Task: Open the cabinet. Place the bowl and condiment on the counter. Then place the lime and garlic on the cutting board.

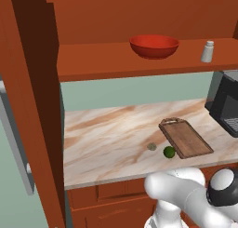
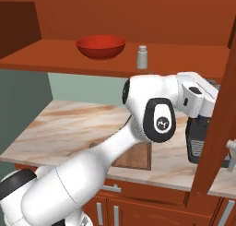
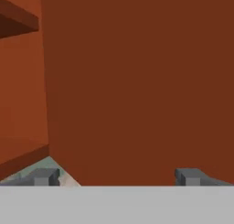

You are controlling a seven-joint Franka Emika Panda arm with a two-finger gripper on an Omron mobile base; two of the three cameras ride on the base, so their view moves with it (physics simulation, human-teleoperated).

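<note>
Gripper [image 3: 116, 176] fingers apart, empty, facing cabinet [image 3: 137, 81] door. Bowl [image 1: 154, 46], shaker [image 1: 207, 51] on shelf; lime [image 1: 169, 151] touching cutting board [image 1: 186, 137] edge.

- A boxy black coffee machine [image 1: 226, 103] with a dark front stands on the desk at its right end, against the pale green back wall [image 1: 130, 92].
- Reddish-brown wooden lower drawer fronts [image 2: 138, 199] with short grey bar handles [image 2: 112, 188] run beneath the desk's front edge.
</note>
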